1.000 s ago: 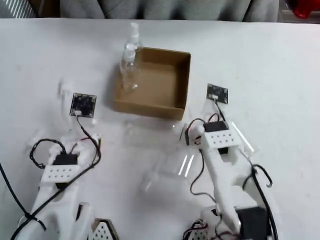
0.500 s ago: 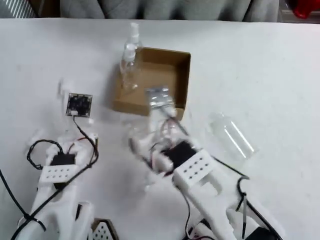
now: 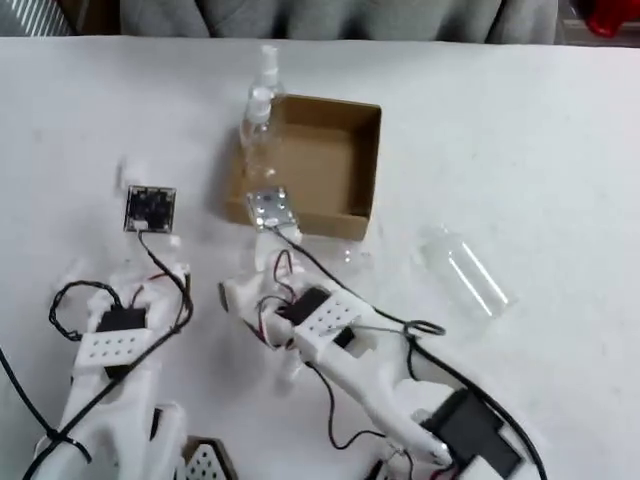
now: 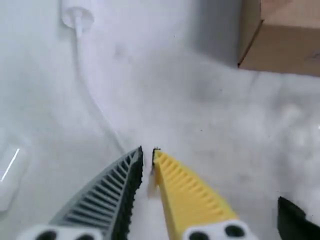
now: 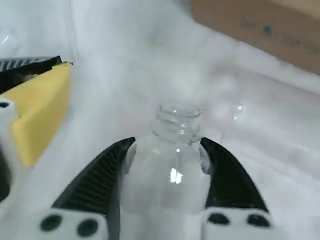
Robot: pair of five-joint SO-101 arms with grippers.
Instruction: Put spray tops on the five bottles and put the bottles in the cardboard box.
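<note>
Clamping an uncapped bottle [image 5: 173, 172], your right pincer [image 5: 167, 145] sits near the cardboard box [image 3: 340, 222]; your left pincer [image 4: 148, 152] is nearly closed.

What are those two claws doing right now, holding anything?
Left gripper: closed, nothing visibly held.
Right gripper: closed around a clear bottle that has no spray top.

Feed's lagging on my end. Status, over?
Left pincer shut, spray top tube by its tips. Right pincer shut on uncapped bottle, near cardboard box. Off to one side, loose bottle lying on table.
</note>
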